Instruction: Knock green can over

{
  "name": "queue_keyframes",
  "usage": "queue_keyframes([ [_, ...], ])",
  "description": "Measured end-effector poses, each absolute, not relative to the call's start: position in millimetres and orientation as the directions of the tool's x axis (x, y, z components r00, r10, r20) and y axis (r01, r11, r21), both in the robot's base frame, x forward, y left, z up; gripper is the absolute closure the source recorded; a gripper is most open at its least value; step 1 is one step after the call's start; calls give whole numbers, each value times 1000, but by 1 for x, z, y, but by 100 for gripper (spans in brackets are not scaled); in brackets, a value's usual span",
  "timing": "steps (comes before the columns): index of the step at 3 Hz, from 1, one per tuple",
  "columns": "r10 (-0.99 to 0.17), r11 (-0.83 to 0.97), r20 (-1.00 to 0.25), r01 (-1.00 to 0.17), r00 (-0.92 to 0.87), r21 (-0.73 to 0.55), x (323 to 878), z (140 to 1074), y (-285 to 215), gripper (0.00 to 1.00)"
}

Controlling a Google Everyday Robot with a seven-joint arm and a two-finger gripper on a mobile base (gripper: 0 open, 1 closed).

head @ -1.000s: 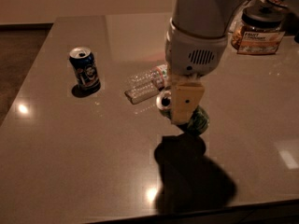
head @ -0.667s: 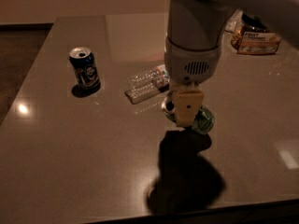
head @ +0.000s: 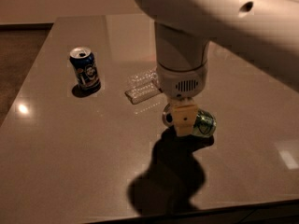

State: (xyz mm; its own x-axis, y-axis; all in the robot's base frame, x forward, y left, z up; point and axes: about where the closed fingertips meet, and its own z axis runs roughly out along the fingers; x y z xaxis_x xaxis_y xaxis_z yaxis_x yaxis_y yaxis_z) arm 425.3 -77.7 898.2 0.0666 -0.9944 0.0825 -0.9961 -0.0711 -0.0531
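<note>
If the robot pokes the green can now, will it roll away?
Probably yes. The green can seems to lie on its side on the smooth table, right beside the gripper, so its round body would likely roll. It looks like a thin drink can, so it is probably light and easy to dent.

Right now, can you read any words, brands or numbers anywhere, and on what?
No text can be read anywhere.
blue can: white logo, too blurred to read.
green can, partly behind the gripper low over the table: pattern only, nothing legible.
clear plastic item: no label legible.
</note>
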Motion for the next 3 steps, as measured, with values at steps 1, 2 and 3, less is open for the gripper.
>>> queue_keyframes([
  [1, -990, -105, 98, -994, 101, -37, 421, 887, -74, 12],
  [2, -991, -109, 88, -993, 104, -56, 425, 887, -70, 0],
  [3, -991, -109, 88, -993, 104, -56, 425, 887, -70, 0],
])
